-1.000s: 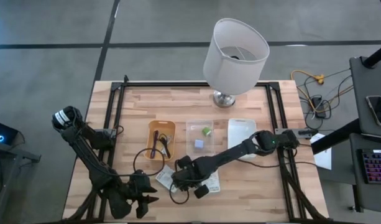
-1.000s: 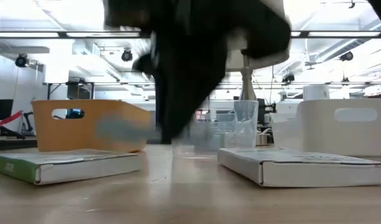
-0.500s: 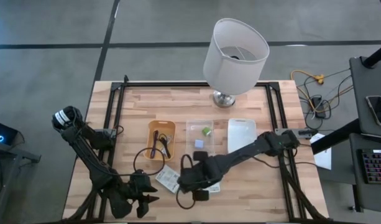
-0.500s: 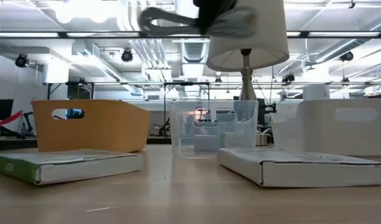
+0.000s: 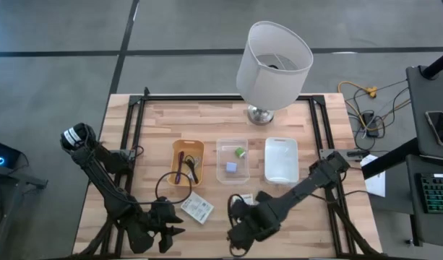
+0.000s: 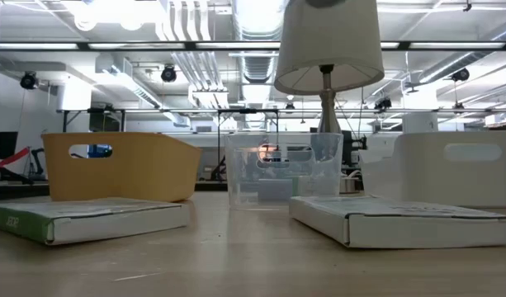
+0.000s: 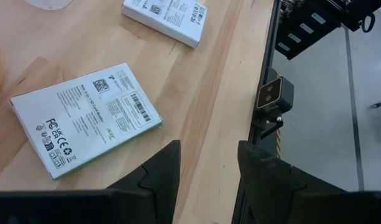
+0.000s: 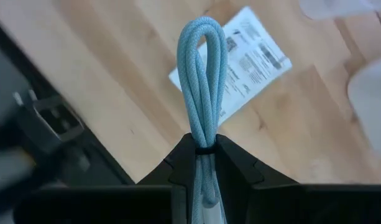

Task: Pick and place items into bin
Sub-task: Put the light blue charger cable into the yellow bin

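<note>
A wooden surface (image 5: 156, 130) is seen from above, with two dark robot arms reaching in from its left and right sides. The right hand (image 8: 202, 155) sits near the front edge, its fingers (image 8: 237, 163) pinched narrow on a folded loop of pale blue-grey braided cable (image 8: 204, 81). The loop sticks straight out beyond the fingertips. Past the loop, under it, lies a flat white printed packet (image 8: 255, 59).

The left hand (image 7: 207, 163) rests at the front left corner, its fingers (image 7: 160, 171) apart with nothing between them. Just ahead of it lies a second flat white printed packet (image 7: 84, 118) with a green edge, and farther ahead the first packet again.

Beyond both hands stand three bins in a row. The orange bin (image 5: 187, 161) holds dark thin cords (image 5: 183, 167). The clear bin (image 5: 232, 146) holds a green cube (image 5: 239, 152) and a bluish cube (image 5: 231, 167). The white bin (image 5: 281, 159) stands beside them. A white lamp (image 5: 273, 56) stands at the far edge.
</note>
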`<state>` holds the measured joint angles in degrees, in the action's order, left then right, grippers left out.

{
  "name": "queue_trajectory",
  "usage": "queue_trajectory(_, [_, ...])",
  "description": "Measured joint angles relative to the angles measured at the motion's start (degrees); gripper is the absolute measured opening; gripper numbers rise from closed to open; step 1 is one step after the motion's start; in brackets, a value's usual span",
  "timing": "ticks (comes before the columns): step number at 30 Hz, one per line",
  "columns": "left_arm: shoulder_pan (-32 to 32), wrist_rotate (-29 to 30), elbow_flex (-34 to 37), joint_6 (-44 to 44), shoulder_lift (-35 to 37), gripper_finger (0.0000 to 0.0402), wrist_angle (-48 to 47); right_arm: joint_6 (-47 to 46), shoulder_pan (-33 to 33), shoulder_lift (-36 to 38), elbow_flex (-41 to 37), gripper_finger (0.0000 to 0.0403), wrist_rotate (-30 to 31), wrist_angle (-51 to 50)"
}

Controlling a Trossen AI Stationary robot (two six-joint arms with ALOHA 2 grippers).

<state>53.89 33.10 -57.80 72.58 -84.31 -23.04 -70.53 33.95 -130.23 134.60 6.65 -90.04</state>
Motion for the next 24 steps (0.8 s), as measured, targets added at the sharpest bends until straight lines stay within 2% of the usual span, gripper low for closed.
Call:
queue_trajectory(7, [-0.32,0.00,0.02,-1.19,0.04,0.0144,0.05,-23.72,5.19,3.28,-4.20,0.0038,5.32,0.04])
queue_trajectory(14, [-1.59,-0.52,0.04,-3.00,1.05,0.0144,0.07,-48.19,11.96,9.77,-19.75,0.0044,3.53,-0.03])
queue_trajectory(19, [-3.37,-2.47,0.04,-5.57,2.47,0.0144,0.03,-52.54,11.27,20.88,-32.13,0.0046,7.14,0.06])
queue_trajectory(24, [-5.32,-2.82,0.04,-5.90,3.31,0.0144,0.08,-50.70,5.92,33.73,-45.76,0.0037,9.91,-0.08])
